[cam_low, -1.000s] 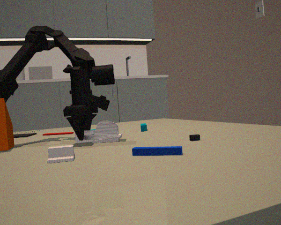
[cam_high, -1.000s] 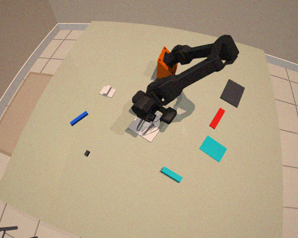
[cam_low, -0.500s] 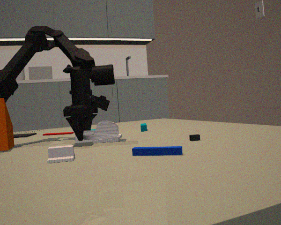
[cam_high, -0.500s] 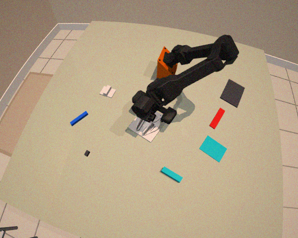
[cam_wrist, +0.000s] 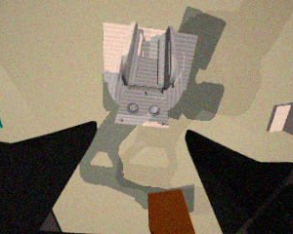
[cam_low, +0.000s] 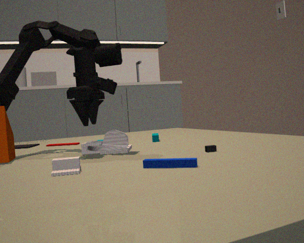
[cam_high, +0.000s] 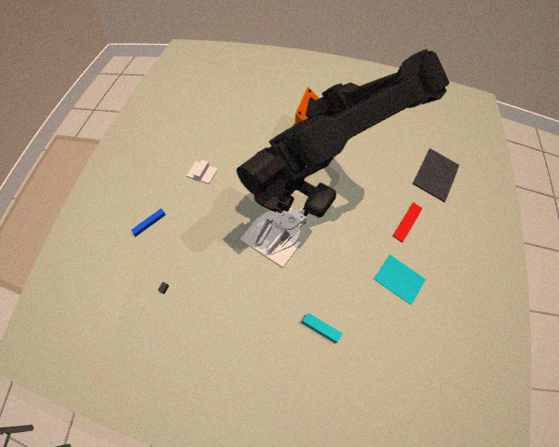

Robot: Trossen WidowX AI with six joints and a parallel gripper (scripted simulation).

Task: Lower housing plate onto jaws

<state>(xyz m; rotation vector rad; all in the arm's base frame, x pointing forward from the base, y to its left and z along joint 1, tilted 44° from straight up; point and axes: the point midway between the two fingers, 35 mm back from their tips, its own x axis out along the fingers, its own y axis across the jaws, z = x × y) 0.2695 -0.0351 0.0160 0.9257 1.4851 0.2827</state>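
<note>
The pale grey housing plate (cam_high: pixel 282 218) (cam_wrist: pixel 145 101) lies at the arm-side end of the grey assembly, above its pale square base (cam_high: pixel 282 260) (cam_wrist: pixel 114 43). Two round pin ends show side by side in the plate in the wrist view. Two tall curved walls rise beyond it; one rounded wall (cam_low: pixel 116 139) stands out in the exterior view. The jaw stubs under the plate are hidden, and I cannot tell whether the plate is fully level. My gripper (cam_high: pixel 296 208) (cam_low: pixel 90 124) (cam_wrist: pixel 142 130) is open and empty, well above the assembly and clear of it.
A pale stepped block (cam_high: pixel 201 171) (cam_low: pixel 65 165) and a blue bar (cam_high: pixel 148 222) (cam_low: pixel 169 163) lie to one side. A red bar (cam_high: pixel 407 222), a cyan plate (cam_high: pixel 400 279) and a dark plate (cam_high: pixel 436 174) lie opposite. A cyan bar (cam_high: pixel 322 328) and small black block (cam_high: pixel 163 287) lie farther out.
</note>
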